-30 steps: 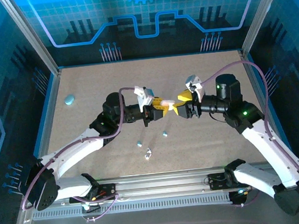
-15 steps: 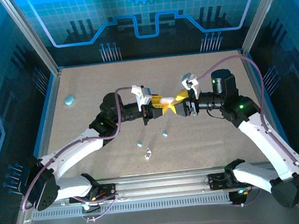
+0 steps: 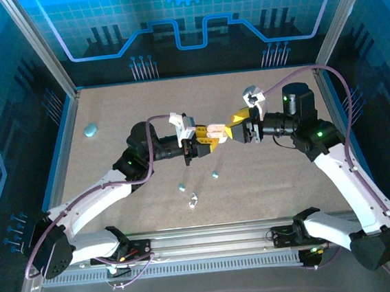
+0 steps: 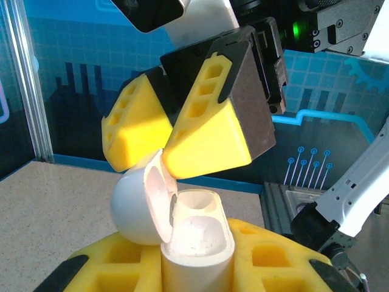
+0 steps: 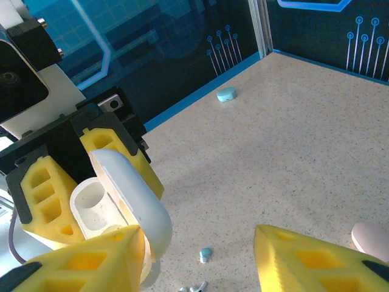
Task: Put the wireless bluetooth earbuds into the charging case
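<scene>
Centrally, above the middle of the worktop (image 3: pixel 288 185), the two arms meet nose to nose. Left gripper (image 3: pixel 206 139): clenched on the white charging case (image 4: pixel 197 243), yellow fingers pressed on both its flanks, case body upright between them. Lid (image 4: pixel 137 204) hinged open, tipped to the left of the left wrist frame; one round socket inside shows as a hollow in the right wrist view. Whether anything sits in the sockets cannot be told.

Right gripper (image 3: pixel 233 126): jaws parted about halfway, nothing between them. From the left wrist camera its fingers (image 4: pixel 209 131) hang just above the case, the lid's rim rising to the gap between them; in the right wrist view the lower-left finger touches the lid's outer shell.

Earbuds lie loose on the worktop, lower centre of the top view, well apart from both grippers: two light blue earbuds (image 3: pixel 182 186) (image 3: pixel 215 174) and a white-silvery earbud (image 3: pixel 193 201) nearest the arm bases. A light blue case (image 3: pixel 90 130) rests at the far left edge.
</scene>
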Robot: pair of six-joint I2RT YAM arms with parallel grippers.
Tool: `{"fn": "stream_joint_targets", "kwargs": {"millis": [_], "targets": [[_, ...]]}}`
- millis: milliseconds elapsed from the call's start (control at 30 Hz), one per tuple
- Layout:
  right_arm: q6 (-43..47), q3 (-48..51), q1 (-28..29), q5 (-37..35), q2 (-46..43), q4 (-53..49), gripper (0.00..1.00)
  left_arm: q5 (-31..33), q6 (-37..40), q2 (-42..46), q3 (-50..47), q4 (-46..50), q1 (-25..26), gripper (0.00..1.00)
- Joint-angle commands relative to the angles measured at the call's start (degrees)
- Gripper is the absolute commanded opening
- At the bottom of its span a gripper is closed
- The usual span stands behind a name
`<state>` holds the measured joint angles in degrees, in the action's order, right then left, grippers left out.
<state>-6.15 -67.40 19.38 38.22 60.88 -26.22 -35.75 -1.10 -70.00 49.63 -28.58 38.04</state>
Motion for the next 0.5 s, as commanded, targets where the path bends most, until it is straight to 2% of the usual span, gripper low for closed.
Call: {"fn": "stream_joint_targets", "kwargs": {"millis": [0,167,467], "targets": [[5.7,-0.6,0.3,0.9,-1.6,-0.8,0.52,-1.8,0.8,1.3,-0.4,-0.6,0.3,0.22],[15.4,0.5,1.5,2.5,-2.5,0.5,0.50,-3.4,0.4,0.7,-0.2,-1.7,0.3,0.22],[19.0,-6.4,1.5,12.7,5.4,-6.9,0.46,-4.9,0.3,0.5,0.2,-2.5,0.3,0.23]]}}
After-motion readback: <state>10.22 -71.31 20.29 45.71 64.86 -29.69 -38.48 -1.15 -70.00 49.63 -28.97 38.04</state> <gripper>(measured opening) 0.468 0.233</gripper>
